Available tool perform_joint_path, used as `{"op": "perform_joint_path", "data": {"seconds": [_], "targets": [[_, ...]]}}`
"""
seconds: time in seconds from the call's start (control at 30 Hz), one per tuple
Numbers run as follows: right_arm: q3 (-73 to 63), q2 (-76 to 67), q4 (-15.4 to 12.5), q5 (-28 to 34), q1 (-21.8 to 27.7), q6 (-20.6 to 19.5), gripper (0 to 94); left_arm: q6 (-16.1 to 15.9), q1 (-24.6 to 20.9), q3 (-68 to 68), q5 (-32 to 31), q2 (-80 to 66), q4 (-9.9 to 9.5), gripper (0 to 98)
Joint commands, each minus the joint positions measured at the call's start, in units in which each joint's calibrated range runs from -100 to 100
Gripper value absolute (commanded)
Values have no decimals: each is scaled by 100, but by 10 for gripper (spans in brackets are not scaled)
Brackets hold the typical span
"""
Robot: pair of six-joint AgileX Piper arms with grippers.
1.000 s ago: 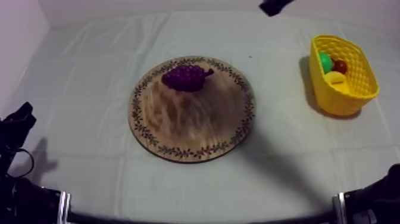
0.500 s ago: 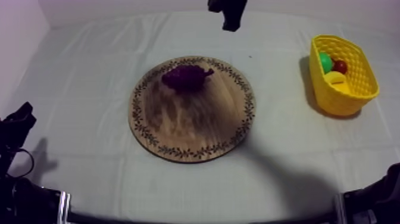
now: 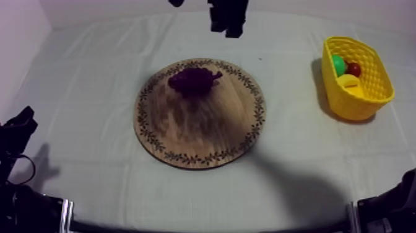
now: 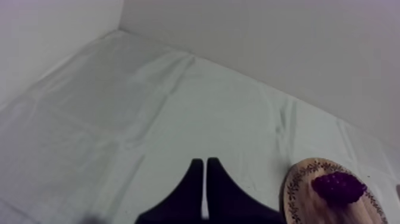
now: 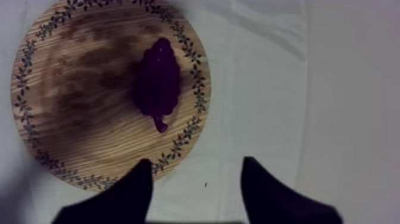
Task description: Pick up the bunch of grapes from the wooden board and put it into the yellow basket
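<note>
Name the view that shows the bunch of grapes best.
The right wrist view: it looks straight down on the bunch of grapes, whole with its stem, lying on the wooden board. The top view shows it smaller and shadowed; the left wrist view, small and far off.

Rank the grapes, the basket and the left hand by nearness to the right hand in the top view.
1. Grapes, on the board, nearest the right hand.
2. Basket, at the right side.
3. Left hand, low at the left edge.
</note>
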Motion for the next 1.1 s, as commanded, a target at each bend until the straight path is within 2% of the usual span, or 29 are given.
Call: {"op": "perform_joint_path", "data": {"seconds": [0.0, 0.13, 0.3, 1.07], "targets": [[-18, 45, 16, 28, -15, -24, 606, 2, 2, -4, 6, 2, 1, 0], [-92, 202, 48, 127, -46, -58, 682, 2, 2, -4, 6, 2, 1, 0], [-256, 539, 30, 234, -49, -72, 719, 2, 2, -4, 6, 2, 1, 0], [-1263, 2629, -101, 412, -59, 3, 738, 2, 2, -4, 6, 2, 1, 0]]}}
